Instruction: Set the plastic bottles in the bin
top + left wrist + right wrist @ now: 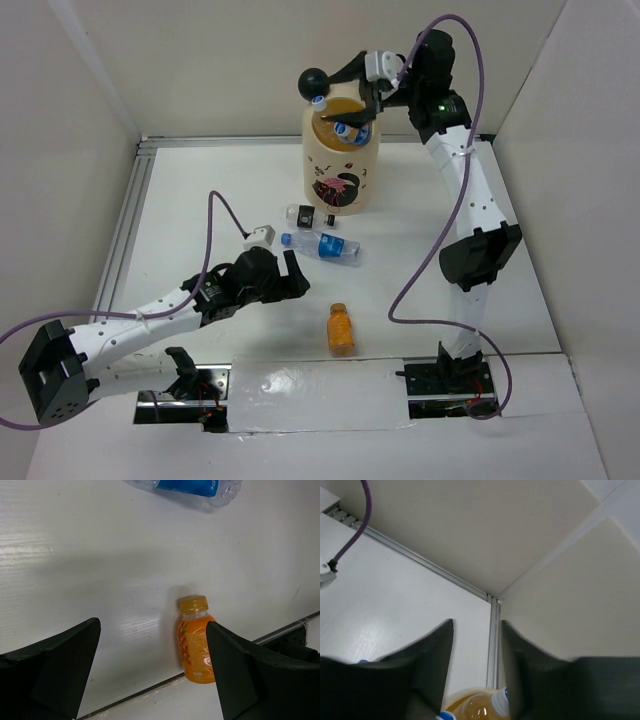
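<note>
The cream bin (342,165) with a black ball ear (313,82) stands at the back centre. Bottles with blue caps (350,128) stick out of its top. My right gripper (347,100) hovers just above the rim, open and empty. In the right wrist view its jaws (477,625) are apart, and a clear bottle (482,707) lies below them in the yellowish bin. On the table lie a black-labelled bottle (310,215), a blue-labelled bottle (322,245) and a short orange bottle (341,328). My left gripper (290,275) is open, left of the orange bottle (196,640), which lies just beyond its right finger (250,675).
The blue-labelled bottle (192,486) lies at the top edge of the left wrist view. A taped seam (150,687) runs across the table just below the orange bottle. White walls enclose the table, with a metal rail (492,645) along the back corner.
</note>
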